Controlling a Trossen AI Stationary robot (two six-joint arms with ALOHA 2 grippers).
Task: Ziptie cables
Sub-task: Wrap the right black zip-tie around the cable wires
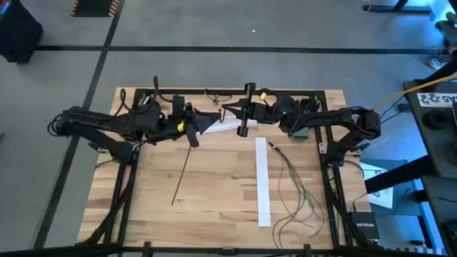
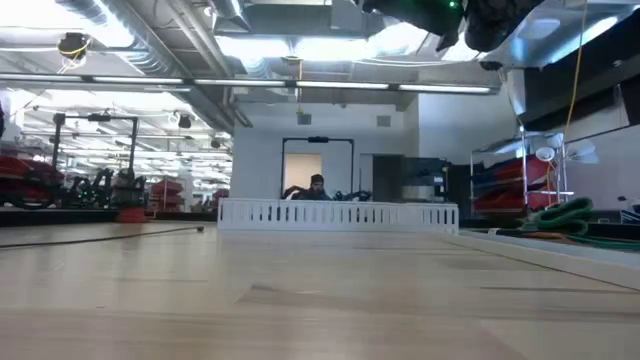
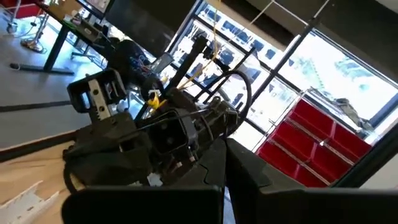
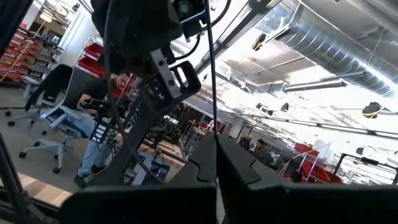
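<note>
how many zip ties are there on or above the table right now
2 that I can make out. One black zip tie lies flat on the table's left half. A second hangs from the right gripper up at the far edge. More may be hidden under the arms.

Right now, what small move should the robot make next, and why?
Probably keep the right gripper by the left one, to work the zip tie into a loop: the cables lie loose and untied, right of the white strip on its side, while both grippers hang well away from them.
</note>
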